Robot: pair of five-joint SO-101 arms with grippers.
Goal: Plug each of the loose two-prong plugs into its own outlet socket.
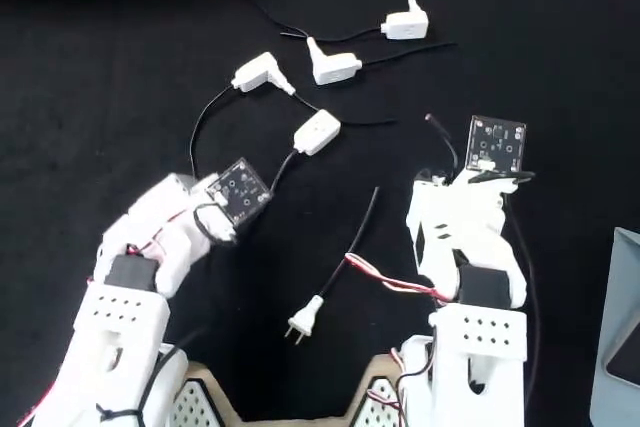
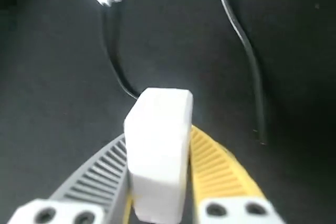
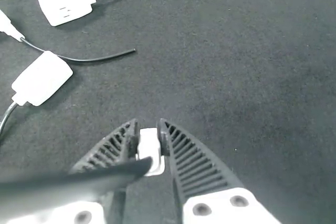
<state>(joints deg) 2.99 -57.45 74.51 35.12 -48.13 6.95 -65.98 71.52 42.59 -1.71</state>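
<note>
One loose two-prong plug (image 1: 303, 323) lies on the black cloth (image 1: 560, 67) between the arm bases, prongs toward them. Its cord (image 1: 352, 239) runs away up the table.

Beyond the plug to the left, the left gripper (image 2: 157, 136) is clamped on a white block (image 2: 157, 156); plug or socket, cannot tell. Beyond the plug to the right, the right gripper (image 3: 148, 125) pinches a small white piece (image 3: 150, 153), with a blurred black lead (image 3: 79, 181) crossing in front.

Farther past the plug lie four white outlet sockets (image 1: 318, 132) (image 1: 255, 72) (image 1: 335, 65) (image 1: 405, 22), corded and well apart from it.
</note>
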